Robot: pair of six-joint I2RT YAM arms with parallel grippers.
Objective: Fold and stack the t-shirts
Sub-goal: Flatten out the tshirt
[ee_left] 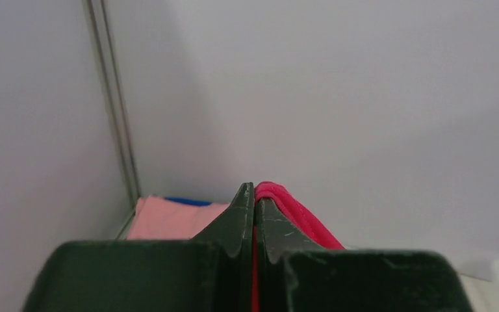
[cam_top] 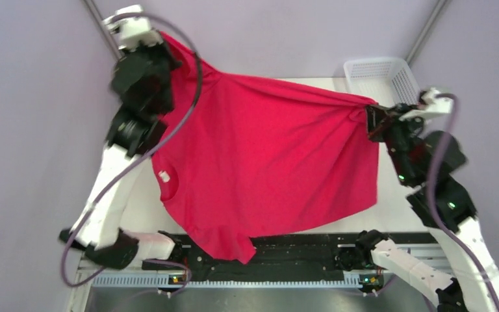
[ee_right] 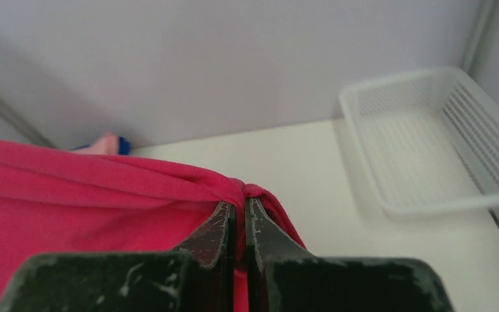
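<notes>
While your left pincer (ee_left: pixel 253 198) and right pincer (ee_right: pixel 239 211) each clench a bunched edge of the red shirt (cam_top: pixel 266 156), it hangs spread between them above the table (ee_right: pixel 312 169); a pink shirt (ee_left: pixel 169 220) lies at the far-left corner.

I see a white mesh basket (cam_top: pixel 382 77) sitting upright in the far right corner of the pale bench (cam_top: pixel 393 214). Plain grey walls (cam_top: pixel 286 32) stand behind it, with a metal post (cam_top: pixel 429 29) in the corner just beside it. A black rail (cam_top: pixel 299 250) runs along the near edge.
</notes>
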